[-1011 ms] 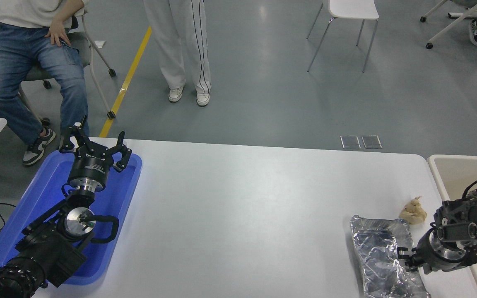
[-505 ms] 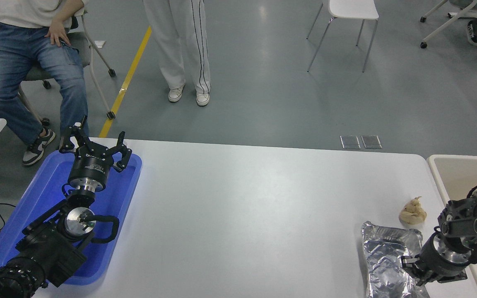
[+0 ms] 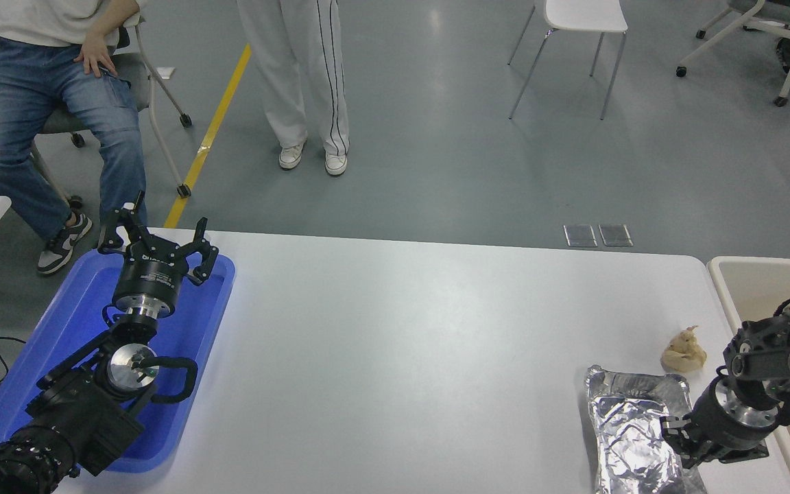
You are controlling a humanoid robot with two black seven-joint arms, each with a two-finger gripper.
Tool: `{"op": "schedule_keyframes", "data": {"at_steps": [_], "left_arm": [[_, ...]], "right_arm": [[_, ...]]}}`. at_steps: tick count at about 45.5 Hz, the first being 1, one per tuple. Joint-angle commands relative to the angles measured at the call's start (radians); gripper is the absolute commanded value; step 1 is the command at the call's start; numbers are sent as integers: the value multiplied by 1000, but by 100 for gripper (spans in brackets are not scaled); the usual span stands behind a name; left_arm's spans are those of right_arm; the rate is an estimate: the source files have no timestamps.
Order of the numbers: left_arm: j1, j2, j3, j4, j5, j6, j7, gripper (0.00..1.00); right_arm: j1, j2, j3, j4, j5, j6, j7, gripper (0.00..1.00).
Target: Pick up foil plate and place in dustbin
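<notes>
Foil plate (image 3: 631, 432) lies flat on the white table (image 3: 402, 343) at its near right corner, long axis running away from the camera, near end cut off by the frame bottom. Right claw (image 3: 673, 433) sits at the plate's right rim, about midway along it, fingers pointing down onto the foil. Whether they are clamped on the rim or only touching it, cannot tell; the wrist body hides the tips. Low approach from above makes sense, I judge: the plate is thin and flat, so the rolled rim is the only part to pinch.

Dustbin (image 3: 758, 288) stands right of the claw and behind it, just off the table's right edge, open top facing up, so the carry should be a short lift and swing right. Small beige wad (image 3: 684, 350) lies beyond the claw, just past the plate's far right corner, apart from it; not part of the job, could get brushed on the lift.

Left claw (image 3: 160, 241) is parked far to the left, over the blue tray (image 3: 38, 357), fingers spread, holding nothing.

Two people at the far side, one seated (image 3: 52, 96), one standing (image 3: 302, 82), well away from the claw.
</notes>
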Motion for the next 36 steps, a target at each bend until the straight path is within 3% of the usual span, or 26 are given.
{"op": "schedule_keyframes", "data": {"at_steps": [1, 15, 36], "left_arm": [[0, -1, 0, 0, 0, -1, 1, 100], [0, -1, 0, 0, 0, -1, 2, 100], [0, -1, 0, 0, 0, -1, 2, 100]], "right_arm": [[66, -33, 18, 46, -1, 77, 0, 0], [325, -118, 18, 178, -2, 261, 0, 0], [735, -153, -59, 213, 9, 261, 0, 0]]}}
